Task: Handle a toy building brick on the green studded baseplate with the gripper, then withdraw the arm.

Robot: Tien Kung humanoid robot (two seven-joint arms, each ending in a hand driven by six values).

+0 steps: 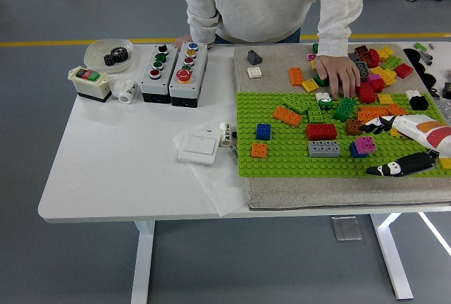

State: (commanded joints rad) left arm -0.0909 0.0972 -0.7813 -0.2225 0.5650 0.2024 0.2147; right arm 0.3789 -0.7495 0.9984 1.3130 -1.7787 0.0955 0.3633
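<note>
The robot hand [394, 147] is hovering open and empty, just right of the magenta brick [366, 144] sitting on a blue brick; its wrist is running out of frame.

Studded green baseplate [282, 156]: glossy plastic. Mat [317, 195] beneath: rough beige cloth. Table [120, 177]: smooth matt white. Bricks [322, 132]: shiny plastic.

Green studded baseplate [296, 159]; red brick [321, 131]; blue brick [263, 132]; grey brick [323, 149].
</note>
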